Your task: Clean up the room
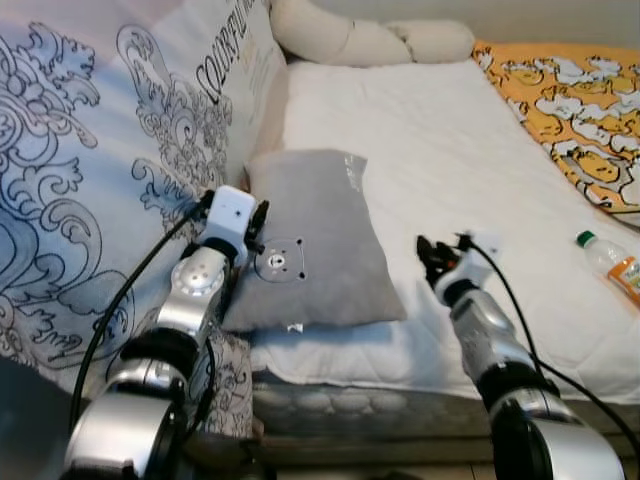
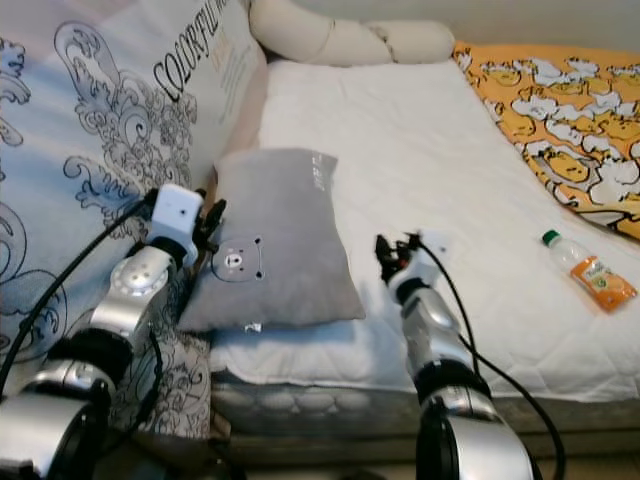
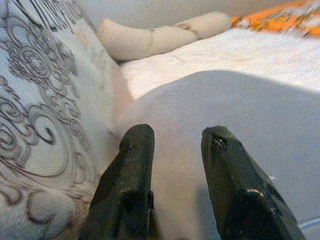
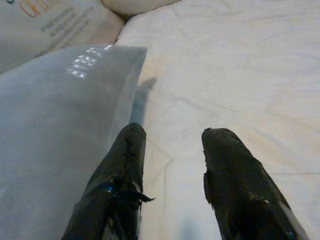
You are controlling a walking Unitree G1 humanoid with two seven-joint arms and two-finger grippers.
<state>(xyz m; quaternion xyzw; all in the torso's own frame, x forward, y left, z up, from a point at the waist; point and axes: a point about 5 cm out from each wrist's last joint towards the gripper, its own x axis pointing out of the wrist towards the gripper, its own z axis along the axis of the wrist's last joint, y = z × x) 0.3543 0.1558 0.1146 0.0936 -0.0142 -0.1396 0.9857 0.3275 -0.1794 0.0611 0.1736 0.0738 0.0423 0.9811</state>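
1. On the bed (image 1: 450,150), near its front left corner, lies a grey pillow (image 1: 320,230) with a small bear face patch (image 1: 280,263) near its front left edge and pale lettering along its far right edge.
2. The pillow's left edge rests against a big patterned cushion (image 1: 90,170) with grey scrollwork and black lettering, standing along the bed's left side.
3. Left gripper (image 3: 175,150) sits at the pillow's left edge, fingers (image 3: 131,170) parted to a medium gap, both tips pointing over the grey fabric; nothing pinched between them. Whether the tips touch the pillow cannot be told.
4. Right gripper (image 4: 170,137) hovers over the white sheet just beside the pillow's right edge, near the bed's front edge; fingers spread apart, holding nothing.
5. A plastic bottle (image 2: 590,268) with green cap and orange label lies on its side on the sheet near the bed's right edge, well apart from both grippers.
6. An orange and white patterned blanket (image 1: 570,100) covers the bed's far right corner.
7. A long cream bolster (image 1: 360,35) lies along the bed's far edge.
8. Black cables run along both silver arms.
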